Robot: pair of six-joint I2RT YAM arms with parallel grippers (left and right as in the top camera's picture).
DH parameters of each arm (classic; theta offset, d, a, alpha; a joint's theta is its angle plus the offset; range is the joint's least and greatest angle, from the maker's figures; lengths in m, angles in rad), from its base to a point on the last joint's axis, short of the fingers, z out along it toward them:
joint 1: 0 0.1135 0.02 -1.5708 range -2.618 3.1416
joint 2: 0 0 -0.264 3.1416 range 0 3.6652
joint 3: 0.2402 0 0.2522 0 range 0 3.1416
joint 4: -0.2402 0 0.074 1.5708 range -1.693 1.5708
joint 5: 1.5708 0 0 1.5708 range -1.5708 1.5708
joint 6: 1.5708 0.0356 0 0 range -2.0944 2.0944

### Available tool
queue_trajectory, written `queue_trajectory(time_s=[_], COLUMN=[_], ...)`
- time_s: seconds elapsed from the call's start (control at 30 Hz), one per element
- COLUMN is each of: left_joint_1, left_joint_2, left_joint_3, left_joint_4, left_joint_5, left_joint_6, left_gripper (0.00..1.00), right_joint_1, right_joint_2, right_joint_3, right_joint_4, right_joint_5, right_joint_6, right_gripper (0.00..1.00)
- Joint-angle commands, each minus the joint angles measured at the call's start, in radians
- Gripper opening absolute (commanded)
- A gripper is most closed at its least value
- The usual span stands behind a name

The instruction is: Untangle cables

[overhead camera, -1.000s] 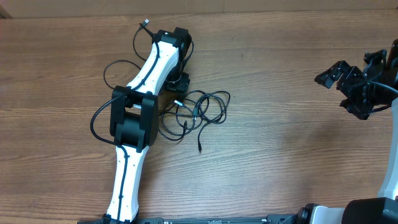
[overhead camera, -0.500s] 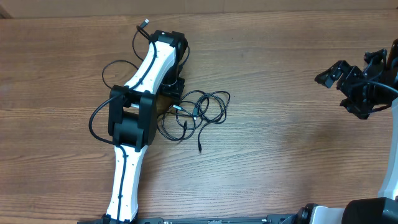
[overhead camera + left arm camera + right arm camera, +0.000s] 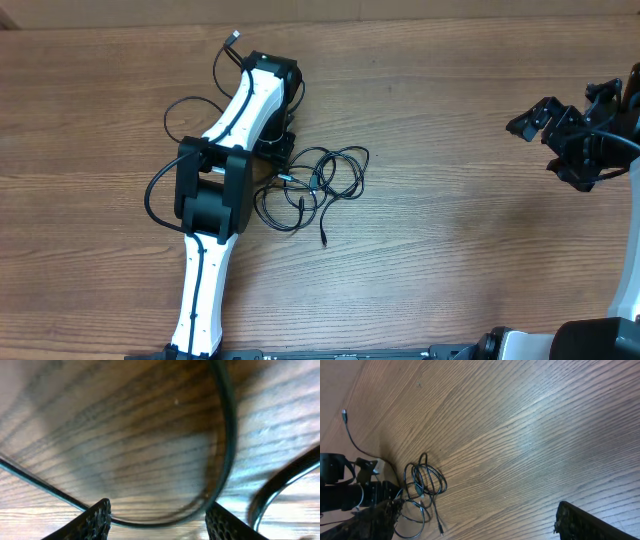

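Over the last second your left gripper [image 3: 160,521] narrowed and crept slightly left. Its jaws were still apart around one strand, not pinching it. The cables [image 3: 322,176] lay tangled left of centre and had barely shifted, so nothing was freed. Your right gripper [image 3: 477,519] stayed wide open and empty at the far right.

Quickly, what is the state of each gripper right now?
Left gripper: open, a cable loop lies between its fingers, not clamped.
Right gripper: open, empty.

The cables [image 3: 316,181] are black with silver tips. The counter [image 3: 450,250] is brown, streaked with darker wood grain. The left arm [image 3: 245,105] is white with black joints.
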Motion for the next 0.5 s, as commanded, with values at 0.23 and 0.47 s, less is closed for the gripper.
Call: queue_trajectory(time_s=[0.23, 0.47], left_joint_1=[0.002, 0.002], left_joint_2=[0.005, 0.004], left_joint_3=[-0.080, -0.076], left_joint_4=[0.093, 0.114], left_joint_5=[0.000, 0.020], left_joint_6=[0.026, 0.022], left_gripper=[0.49, 0.04], right_joint_1=[0.003, 0.003], right_joint_2=[-0.012, -0.012], right_joint_3=[-0.003, -0.003], right_joint_4=[0.002, 0.005], right_joint_5=[-0.008, -0.008], right_joint_6=[0.001, 0.001], right_gripper=[1.00, 1.00])
